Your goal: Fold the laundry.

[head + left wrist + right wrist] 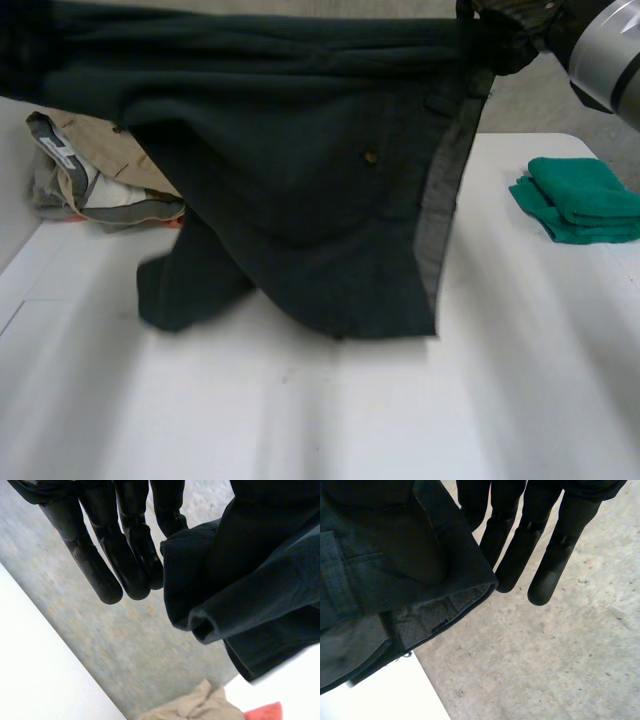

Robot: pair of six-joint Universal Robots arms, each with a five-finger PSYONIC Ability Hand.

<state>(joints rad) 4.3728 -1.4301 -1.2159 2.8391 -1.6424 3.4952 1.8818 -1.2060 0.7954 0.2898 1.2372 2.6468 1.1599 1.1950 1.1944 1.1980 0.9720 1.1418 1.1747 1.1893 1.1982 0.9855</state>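
Observation:
A pair of dark trousers (300, 200) is stretched out in the air across the back of the white table (400, 420). Its lower part hangs down above the tabletop. In the left wrist view my left hand (115, 545) has straight fingers pinching one end of the trousers (250, 580), which bunch up beside them. My right hand (530, 540) also has straight fingers and pinches the waistband end of the trousers (385, 555). That hand (500, 35) sits at the garment's upper right corner in the head view. The cloth hides both thumbs.
A heap of beige and white clothes (100, 170) lies at the back left of the table, partly behind the trousers. A folded green cloth (580, 200) rests at the right edge. Grey floor lies beyond the table's edges.

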